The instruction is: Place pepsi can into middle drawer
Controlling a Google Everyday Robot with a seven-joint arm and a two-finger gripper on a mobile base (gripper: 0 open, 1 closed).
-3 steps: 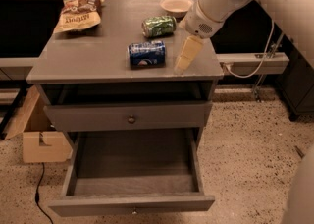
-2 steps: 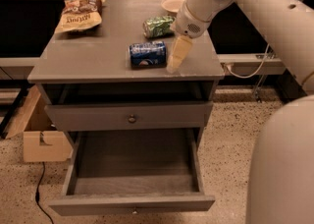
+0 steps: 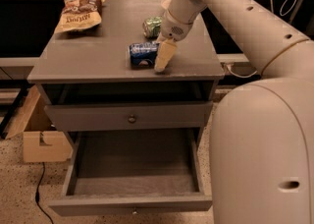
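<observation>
The pepsi can (image 3: 142, 54), blue with silver ends, lies on its side on the grey cabinet top (image 3: 98, 51), near the front edge. My gripper (image 3: 163, 57) reaches down from the upper right and sits right at the can's right end, low over the top. The middle drawer (image 3: 130, 205) is pulled open below, its long grey tray empty. My arm's pale body fills the right side of the view.
A green soda can (image 3: 152, 25) lies just behind the pepsi can. A brown snack bag (image 3: 78, 14) lies at the back left of the top. A closed drawer front with a round knob (image 3: 131, 118) sits above the open drawer. A cardboard box (image 3: 39, 139) stands on the floor at left.
My gripper has moved left, from a gap beside the pepsi can to right against its right end. The arm's body has swung in and now covers the right side.
</observation>
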